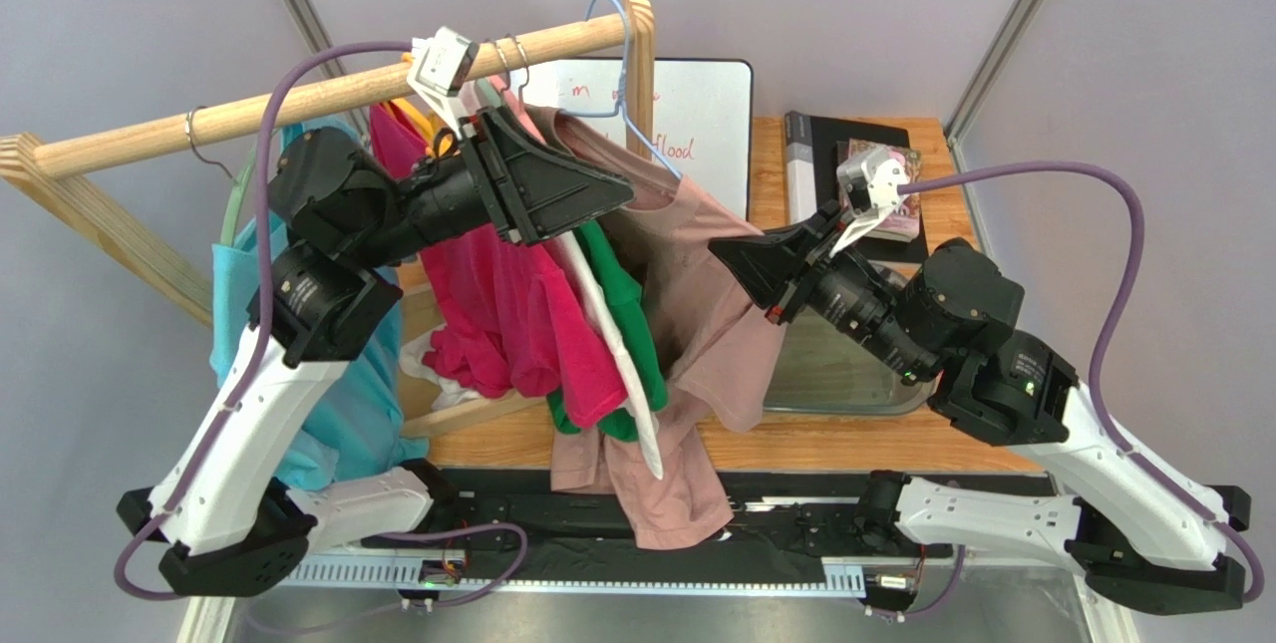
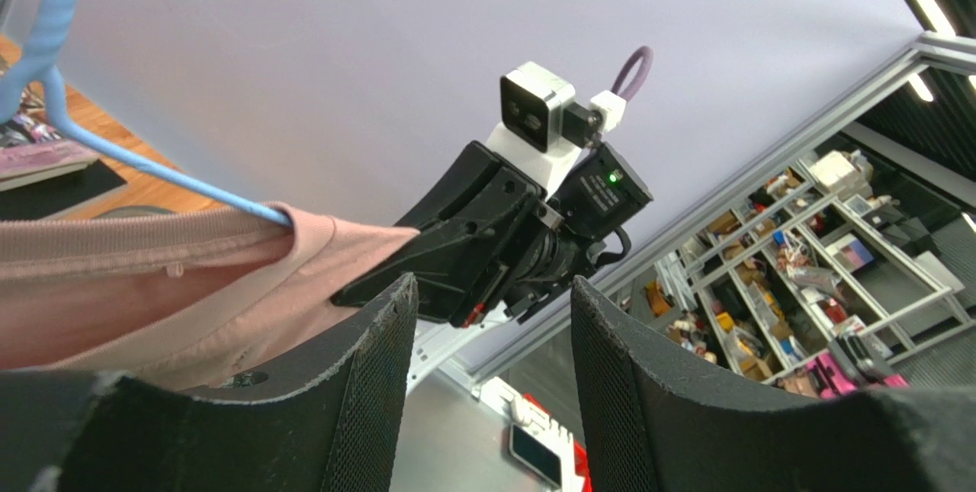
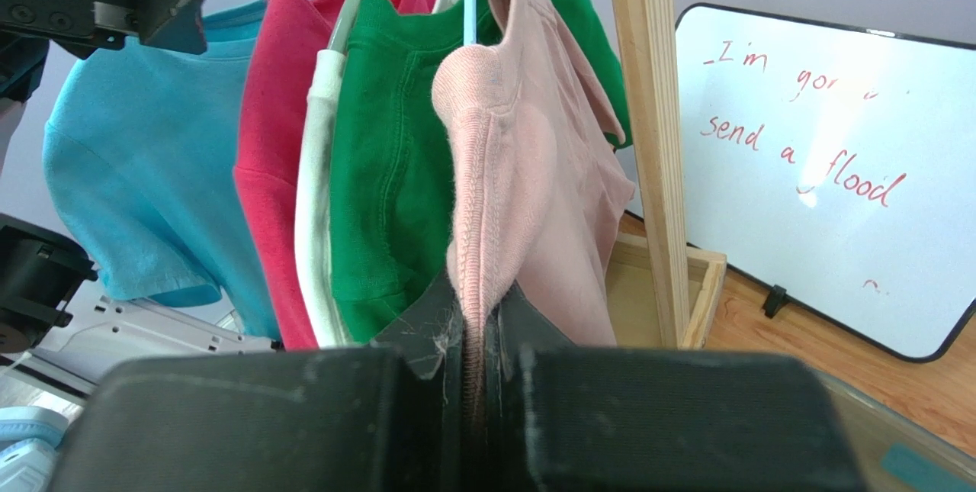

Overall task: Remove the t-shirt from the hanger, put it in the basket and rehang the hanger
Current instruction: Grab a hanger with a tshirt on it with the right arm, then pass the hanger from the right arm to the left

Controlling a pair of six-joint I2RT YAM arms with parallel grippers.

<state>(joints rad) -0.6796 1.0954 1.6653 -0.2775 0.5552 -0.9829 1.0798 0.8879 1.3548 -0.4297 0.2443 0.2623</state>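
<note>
- The right claw (image 3: 475, 332) is pressed together on a hemmed edge of the pink t-shirt (image 3: 521, 172). The ribbed hem runs down between the two fingers.
- In the top view, the right arm reaches in from the right, and this claw meets the t-shirt's right side at mid-height.
- The t-shirt hangs on a light-blue hanger (image 1: 635, 112). It is the rightmost garment in the row, just beside the upright post (image 3: 644, 114).
- In the top view, the t-shirt's lower end overlaps the near edge of the tabletop (image 1: 816, 441).
- The left claw (image 2: 493, 309) is spread, with nothing between its fingers.
- In the left wrist view, the t-shirt's shoulder lies just beside one finger. Contact cannot be determined.
- In the top view, the left claw sits high against the row and points right, toward the t-shirt's shoulder.
- Left of the t-shirt, in order, hang a green shirt (image 3: 390, 183), a white shirt (image 3: 312, 229), a red shirt (image 3: 269, 149) and a cyan shirt (image 3: 138, 172).
- All garments hang from a wooden rail (image 1: 300, 93), which slopes up to the right.
- A whiteboard (image 3: 825, 172) with red handwriting leans behind the post, on the tabletop.
- A black slab (image 1: 839, 135) lies at the far right of the tabletop, with a small book (image 1: 884, 165) near it.
</note>
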